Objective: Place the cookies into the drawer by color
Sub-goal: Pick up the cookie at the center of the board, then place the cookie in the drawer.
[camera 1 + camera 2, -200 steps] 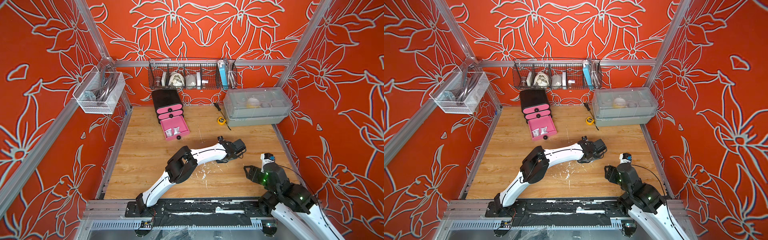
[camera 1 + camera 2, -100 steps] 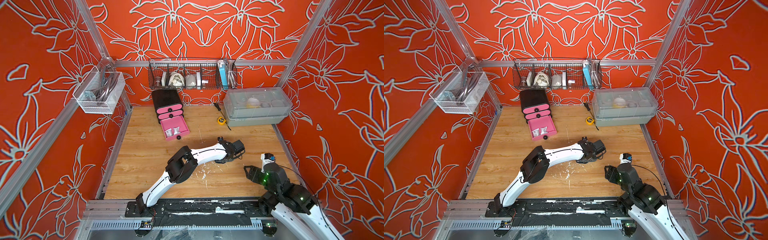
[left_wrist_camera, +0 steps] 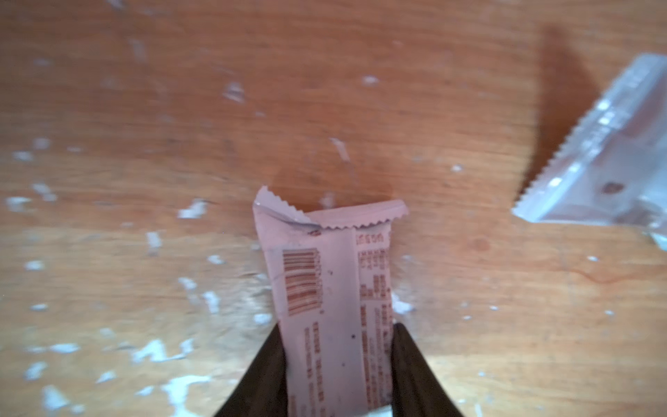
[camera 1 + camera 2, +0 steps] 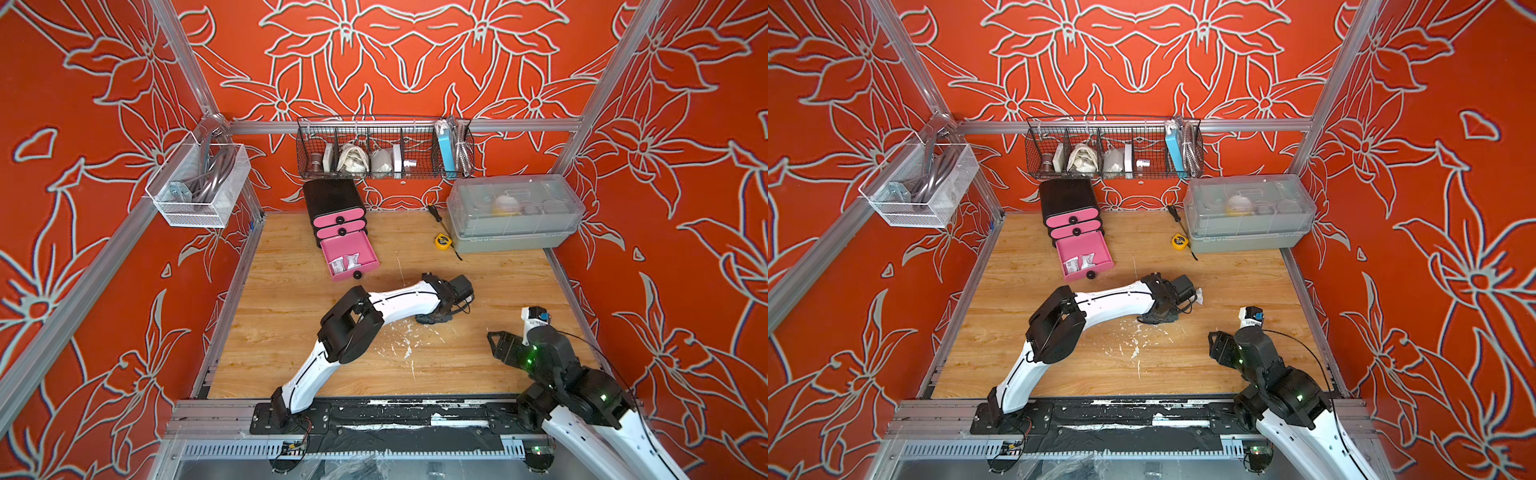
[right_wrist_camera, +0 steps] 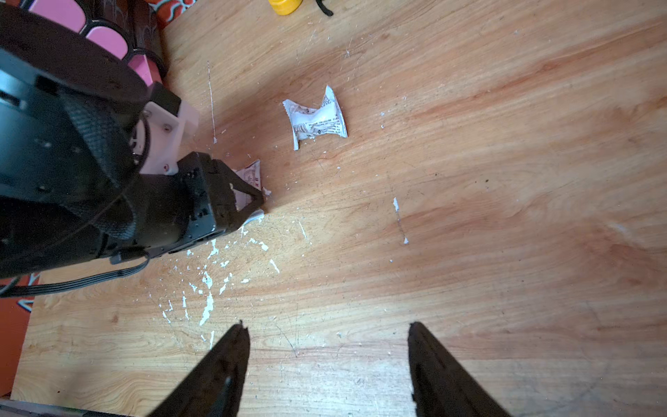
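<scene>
My left gripper (image 3: 337, 326) is shut on a white cookie (image 3: 325, 274) with red print, low over the wooden floor. In the right wrist view that gripper (image 5: 249, 202) points down with the packet (image 5: 249, 177) showing between its fingers. A second white cookie (image 5: 317, 119) lies loose just beyond it, crumpled; its tip (image 4: 1198, 296) shows past the left wrist in a top view. The drawer (image 4: 332, 199) stands at the back left, its bottom pink tray (image 4: 365, 249) pulled out with white cookies (image 4: 344, 262) inside. My right gripper (image 5: 326, 325) hovers open and empty near the front right.
A yellow tape measure (image 4: 443, 241) and a screwdriver (image 4: 434, 212) lie beside the grey lidded box (image 4: 513, 216) at the back right. A wire basket (image 4: 384, 149) hangs on the back wall and a white mesh basket (image 4: 199, 187) on the left wall.
The left gripper's jaws have closed onto the white cookie. The left arm has visibly shifted; the right has not.
</scene>
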Action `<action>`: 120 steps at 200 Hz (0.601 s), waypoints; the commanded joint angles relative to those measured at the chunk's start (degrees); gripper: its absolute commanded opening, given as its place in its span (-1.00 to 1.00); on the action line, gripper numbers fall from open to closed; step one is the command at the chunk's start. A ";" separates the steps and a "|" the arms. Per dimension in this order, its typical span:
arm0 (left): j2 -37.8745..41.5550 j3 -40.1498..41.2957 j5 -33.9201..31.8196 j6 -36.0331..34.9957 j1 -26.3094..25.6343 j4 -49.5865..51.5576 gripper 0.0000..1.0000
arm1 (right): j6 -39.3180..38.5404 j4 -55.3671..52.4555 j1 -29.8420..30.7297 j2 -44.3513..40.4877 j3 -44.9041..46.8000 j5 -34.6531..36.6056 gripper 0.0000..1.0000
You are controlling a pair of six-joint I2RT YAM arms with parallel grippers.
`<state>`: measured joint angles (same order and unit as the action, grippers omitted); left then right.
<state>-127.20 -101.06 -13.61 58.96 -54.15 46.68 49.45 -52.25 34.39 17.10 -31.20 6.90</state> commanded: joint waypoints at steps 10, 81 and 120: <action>7.84 2.01 -3.80 -2.47 2.47 3.25 -0.35 | 0.54 0.79 -0.08 0.58 -0.70 -0.46 0.46; 14.84 1.98 -10.61 -9.51 12.16 4.42 -0.34 | 0.59 2.32 -0.08 1.97 -0.34 -0.57 0.47; 15.14 0.12 -11.00 -12.82 18.03 2.80 -0.33 | 0.35 3.68 -0.03 2.74 0.20 -0.48 0.47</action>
<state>-112.77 -99.29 -22.50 49.87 -38.79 49.25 49.52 -50.09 34.39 19.14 -31.20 6.17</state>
